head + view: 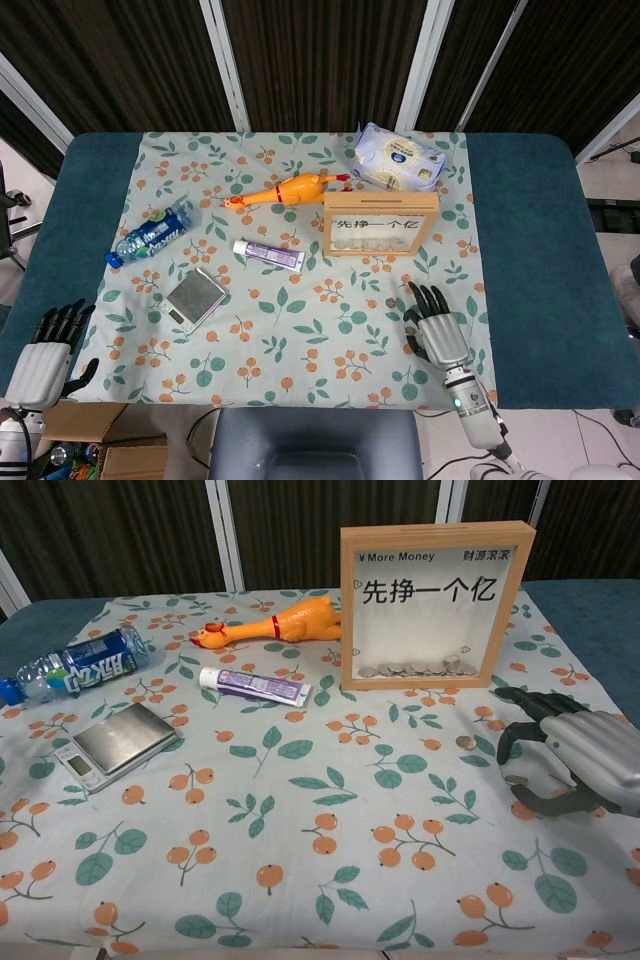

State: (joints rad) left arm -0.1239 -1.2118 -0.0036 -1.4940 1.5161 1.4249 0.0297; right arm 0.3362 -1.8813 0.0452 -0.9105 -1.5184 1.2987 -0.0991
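Chest view: the right hand [565,765] rests palm-down at the right edge of the floral tablecloth [300,810], fingers [520,702] spread and arched with their tips on the cloth, thumb curled beneath; it grasps nothing. A small coin [465,742] lies flat on the cloth just beside the fingertips, on their inner side, apart from them. A second coin-like disc [515,779] shows under the arched fingers; whether a fingertip touches it cannot be told.

Beyond the coin stands the wooden money box [435,602], upright, its clear front printed with characters and a layer of coins along its bottom edge. To its left lies the rubber chicken [275,625], and nearer the camera the toothpaste tube [255,686]. Further left, the pocket scale [115,743] sits flat on the cloth, with the water bottle [75,666] on its side behind it.

Head view: the right hand [438,330] lies near the front edge of the table [530,250], the coin [391,301] just off its fingertips. The left hand [48,345] hangs off the table's front left corner, fingers apart and released, touching nothing. A pack of wet wipes [398,158] lies behind the money box [380,224].
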